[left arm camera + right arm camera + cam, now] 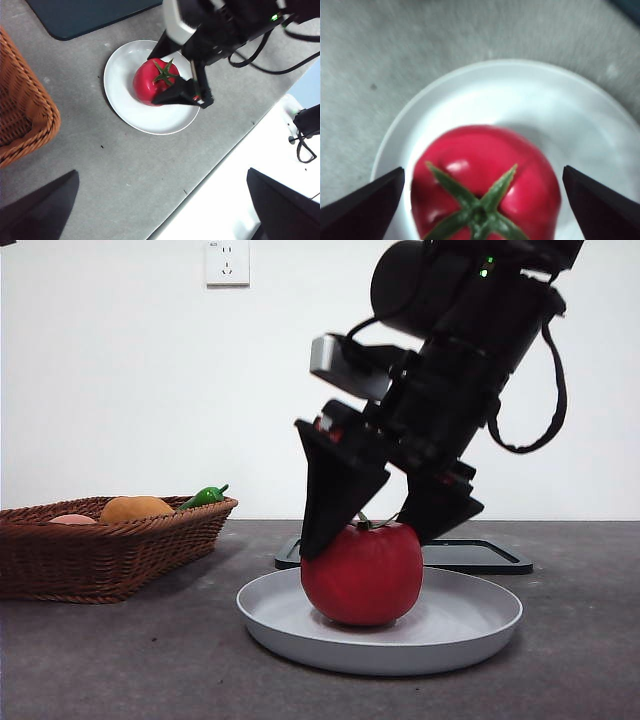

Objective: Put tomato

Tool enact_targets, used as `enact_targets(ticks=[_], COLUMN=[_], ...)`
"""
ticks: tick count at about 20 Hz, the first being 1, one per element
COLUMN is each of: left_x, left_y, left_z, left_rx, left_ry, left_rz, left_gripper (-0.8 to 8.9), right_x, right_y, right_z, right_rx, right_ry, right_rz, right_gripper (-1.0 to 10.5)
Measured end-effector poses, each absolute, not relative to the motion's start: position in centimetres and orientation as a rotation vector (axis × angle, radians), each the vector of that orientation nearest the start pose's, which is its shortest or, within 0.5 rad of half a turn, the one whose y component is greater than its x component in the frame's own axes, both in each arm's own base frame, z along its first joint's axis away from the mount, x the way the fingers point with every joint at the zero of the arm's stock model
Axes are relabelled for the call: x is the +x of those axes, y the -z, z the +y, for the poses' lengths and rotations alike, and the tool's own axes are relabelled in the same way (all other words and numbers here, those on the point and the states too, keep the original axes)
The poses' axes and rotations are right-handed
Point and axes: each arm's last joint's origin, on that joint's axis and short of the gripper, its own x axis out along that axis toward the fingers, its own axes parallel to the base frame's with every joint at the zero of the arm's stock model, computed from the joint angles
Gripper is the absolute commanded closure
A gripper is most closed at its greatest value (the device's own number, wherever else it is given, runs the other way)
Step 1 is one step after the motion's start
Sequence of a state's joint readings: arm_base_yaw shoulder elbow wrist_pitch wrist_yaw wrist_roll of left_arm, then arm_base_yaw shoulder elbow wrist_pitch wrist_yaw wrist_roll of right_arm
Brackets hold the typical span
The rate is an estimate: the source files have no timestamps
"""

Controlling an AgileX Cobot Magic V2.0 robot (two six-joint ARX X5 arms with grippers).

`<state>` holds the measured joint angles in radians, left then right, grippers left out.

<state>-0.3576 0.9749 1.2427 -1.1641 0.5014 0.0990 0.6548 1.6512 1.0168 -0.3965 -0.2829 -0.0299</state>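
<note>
The glossy red tomato (362, 575) (150, 82) (485, 175), with its green stem up, rests on a white round plate (470, 625) (125, 100) (520, 95) on the grey table. My right gripper (372, 540) (151, 80) (482, 169) reaches down over it, open. One jaw stands on each side of the tomato's upper half, with a thin gap showing at each side in the right wrist view. My left gripper (161, 171) hovers high above the table's near side, open and holding nothing.
A brown wicker basket (100, 540) (20, 100) stands left of the plate, holding an orange round fruit (135, 508) and a small green pepper (205, 496). A dark flat board (480, 555) (90, 15) lies behind the plate. The table edge (215, 175) runs close by.
</note>
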Motion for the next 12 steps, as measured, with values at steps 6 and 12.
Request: enact_targets(ticks=[6,12], left_x=[13.60,13.60], left_y=[-37.19,-37.19], left_z=[-6.57,-6.57], left_rx=[0.020,0.020], left_ry=[0.844,0.844], left_rz=[0.880,0.880], left_gripper=[2.60,2.60], right_x=[25.21,25.22], right_y=[-18.64,-18.69], right_z=[20.37,20.39], right_rx=[-0.223,-0.221], right_ry=[-0.867,-0.868], right_rz=[1.037,1.038], right_gripper=[7.3,7.4])
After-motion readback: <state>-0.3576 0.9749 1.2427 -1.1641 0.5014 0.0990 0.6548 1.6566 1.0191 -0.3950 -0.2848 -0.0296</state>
